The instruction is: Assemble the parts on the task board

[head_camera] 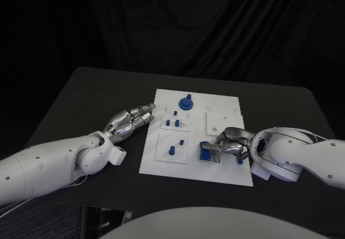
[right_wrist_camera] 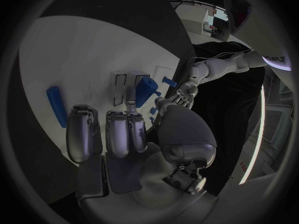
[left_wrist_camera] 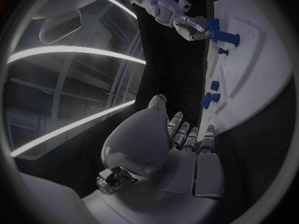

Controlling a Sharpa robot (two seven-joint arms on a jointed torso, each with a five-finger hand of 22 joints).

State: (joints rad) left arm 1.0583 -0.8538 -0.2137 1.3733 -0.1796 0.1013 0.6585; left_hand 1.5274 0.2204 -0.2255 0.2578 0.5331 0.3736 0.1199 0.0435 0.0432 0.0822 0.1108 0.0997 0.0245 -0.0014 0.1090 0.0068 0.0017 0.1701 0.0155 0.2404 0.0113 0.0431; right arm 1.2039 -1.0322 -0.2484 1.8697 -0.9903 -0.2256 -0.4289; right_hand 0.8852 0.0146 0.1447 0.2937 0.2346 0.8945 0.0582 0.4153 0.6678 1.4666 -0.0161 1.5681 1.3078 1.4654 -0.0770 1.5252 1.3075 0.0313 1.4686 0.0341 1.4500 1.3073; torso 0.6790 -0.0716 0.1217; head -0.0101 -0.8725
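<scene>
The counter is bare black all round the task board, widest toward nine o'clock and three. The left hand lies at the board's nine o'clock edge, fingers stretched toward one o'clock. The right hand sits over the board's four o'clock part, beside a blue block. Blue pegs stand mid-board; a round blue part stands at twelve

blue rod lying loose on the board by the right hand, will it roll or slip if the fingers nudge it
The blue rod looks round and lies flat on the smooth white task board, so a sideways nudge would probably roll it. It looks like stiff, light plastic, so it should not bend. The right hand has hard silver fingers, which might slip on it.
</scene>
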